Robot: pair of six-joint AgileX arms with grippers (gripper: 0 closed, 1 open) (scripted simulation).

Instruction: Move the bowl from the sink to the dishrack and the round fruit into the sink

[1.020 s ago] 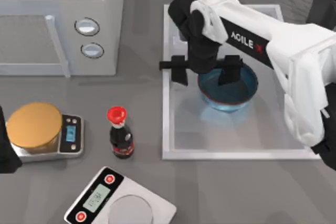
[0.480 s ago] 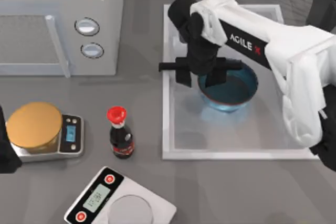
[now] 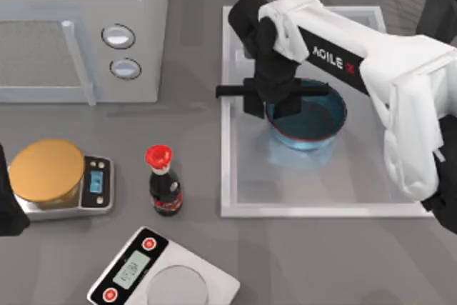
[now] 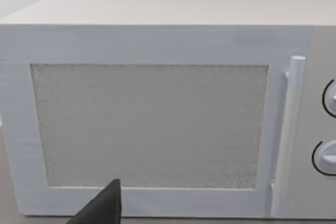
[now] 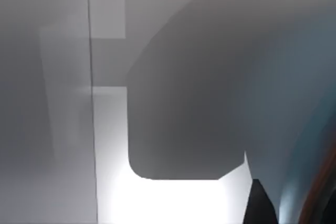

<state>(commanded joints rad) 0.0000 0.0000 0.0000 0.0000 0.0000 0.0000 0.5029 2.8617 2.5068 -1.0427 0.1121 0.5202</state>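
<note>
Bowl is seen in the sink, toward the basin's 12 o'clock half, upright, blue outside and dark teal inside. Right gripper is placed at the bowl's 9 o'clock rim, one finger outside the wall and one inside; the jaws look closed down onto the rim, so a pinch on the wall is judged to be made. A rigid, light, glossy shell is expected, hence slippery. The thin rim is the only sensible hold, and with a one-sided pinch the bowl is likely to tilt on lift, so a slow, level rise is advised. Breakage is judged unlikely, sliding out of the pads more so. Left gripper is parked at the table's 9 o'clock edge, facing the microwave; its finger state cannot be told. Red fruit cannot be located.
</note>
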